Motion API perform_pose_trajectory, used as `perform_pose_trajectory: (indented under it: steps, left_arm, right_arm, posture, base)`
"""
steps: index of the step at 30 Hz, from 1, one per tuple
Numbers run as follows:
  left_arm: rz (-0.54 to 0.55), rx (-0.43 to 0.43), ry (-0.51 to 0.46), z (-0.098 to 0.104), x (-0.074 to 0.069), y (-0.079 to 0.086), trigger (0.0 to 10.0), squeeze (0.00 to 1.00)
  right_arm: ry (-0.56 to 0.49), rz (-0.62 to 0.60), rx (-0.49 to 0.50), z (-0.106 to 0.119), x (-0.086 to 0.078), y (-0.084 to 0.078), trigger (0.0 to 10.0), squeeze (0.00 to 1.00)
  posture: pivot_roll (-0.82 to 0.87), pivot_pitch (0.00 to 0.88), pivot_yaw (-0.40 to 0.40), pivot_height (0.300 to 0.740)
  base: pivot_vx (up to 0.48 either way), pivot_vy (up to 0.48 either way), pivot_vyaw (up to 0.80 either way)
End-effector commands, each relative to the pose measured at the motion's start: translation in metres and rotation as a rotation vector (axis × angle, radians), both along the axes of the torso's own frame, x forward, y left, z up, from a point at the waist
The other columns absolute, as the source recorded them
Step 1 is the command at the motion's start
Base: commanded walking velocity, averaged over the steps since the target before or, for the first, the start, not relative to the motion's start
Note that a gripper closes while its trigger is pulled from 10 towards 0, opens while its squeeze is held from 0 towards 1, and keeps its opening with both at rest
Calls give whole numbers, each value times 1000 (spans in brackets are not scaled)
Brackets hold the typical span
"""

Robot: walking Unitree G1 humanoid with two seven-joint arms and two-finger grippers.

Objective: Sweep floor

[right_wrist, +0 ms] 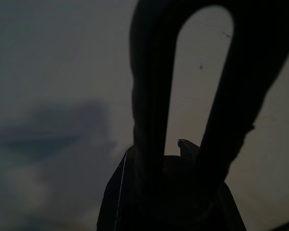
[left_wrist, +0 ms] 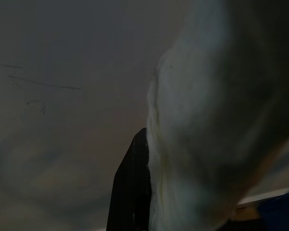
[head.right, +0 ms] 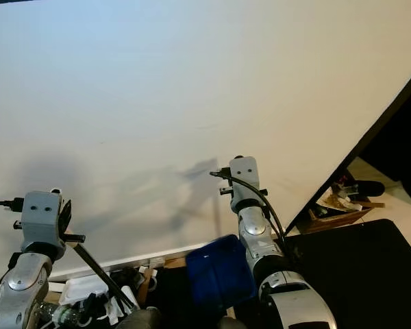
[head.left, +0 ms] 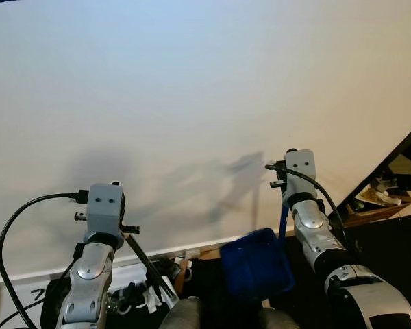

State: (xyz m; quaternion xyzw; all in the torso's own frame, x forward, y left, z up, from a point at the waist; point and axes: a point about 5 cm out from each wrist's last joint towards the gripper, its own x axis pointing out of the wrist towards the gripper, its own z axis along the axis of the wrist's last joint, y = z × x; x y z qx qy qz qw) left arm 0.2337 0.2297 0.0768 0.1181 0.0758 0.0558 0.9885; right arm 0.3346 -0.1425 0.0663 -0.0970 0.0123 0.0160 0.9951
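Observation:
Both silver arms are raised in front of a white wall [head.left: 192, 89]. My left gripper [head.left: 120, 221] is shut on a thin black broom handle [head.left: 149, 267], which slants down to the right toward the floor. In the left wrist view one black finger [left_wrist: 132, 187] shows beside a pale blurred mass. On the other side, my right gripper [head.left: 282, 179] is shut on the slim blue handle [head.left: 282, 223] of a blue dustpan [head.left: 257, 264], which hangs below it near the wall's foot. The right wrist view is dark, with the handle's loop [right_wrist: 149, 96] standing between the fingers.
A white baseboard [head.left: 161, 248] runs along the foot of the wall. Small clutter [head.left: 140, 296] lies on the floor at lower left. On the right a dark panel edge slants up, with a brown tray of items [head.left: 380, 200] and a black surface [head.left: 397, 253] beside it.

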Motion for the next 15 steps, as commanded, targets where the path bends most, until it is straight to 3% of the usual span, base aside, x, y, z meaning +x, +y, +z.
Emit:
perform_pose_trajectory:
  steps: [1,4,8,15]
  left_arm:
    - [1,8,-9,4,-1,2,10000,0]
    - [-1,8,-8,3,-1,1,10000,0]
    - [0,8,-8,3,-2,1,10000,0]
    - [-7,7,-2,2,-2,0,10000,0]
  right_arm:
    - [-75,25,-13,13,5,5,10000,0]
    - [-50,45,-66,4,0,10,10000,0]
    - [-53,35,-54,4,-1,8,10000,0]
    - [-95,-11,-56,14,4,-9,10000,0]
  posture:
    - [238,84,5,740]
    - [243,84,6,740]
    - [246,84,6,740]
    - [231,87,10,740]
  base:
    - [0,0,0]
    - [0,0,0]
    - [0,0,0]
    - [0,0,0]
